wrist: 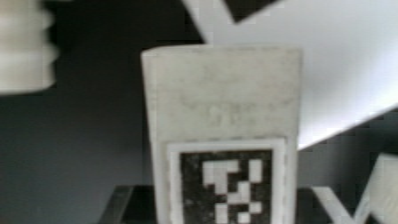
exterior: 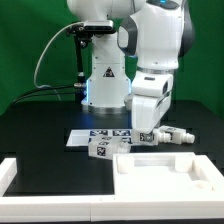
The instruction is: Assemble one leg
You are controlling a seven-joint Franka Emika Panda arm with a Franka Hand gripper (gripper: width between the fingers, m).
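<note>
Tray (exterior: 165,172) sits closest to the lens in the exterior view: big white square part with a raised rim, flat on the black table (exterior: 40,140). No leg fitted to it that I can see.

Arm (exterior: 150,60) is reaching down just behind the tray's far edge.

Marker board (exterior: 88,135) lies flat behind the tray, toward the exterior view's left.

Leg (wrist: 221,105) is in the claw. Wrist view shows it end-on to the camera, a white block with a tag on the near face and dark finger parts tight against both sides. Gripper (exterior: 149,132) reads as clamped on it, low over the table. Can't tell if the leg is off the surface or touching.

Second leg (exterior: 106,148) lies loose beside the marker board. Third leg (exterior: 180,135) lies loose to the exterior view's right of the claw.

Status, my read: early.
- Done: one leg grasped.
- Left: move it over to the tray, line the stub end up with its socket, then seat and tighten.
- A round socket is visible in the tray's near-right corner in the exterior view.
</note>
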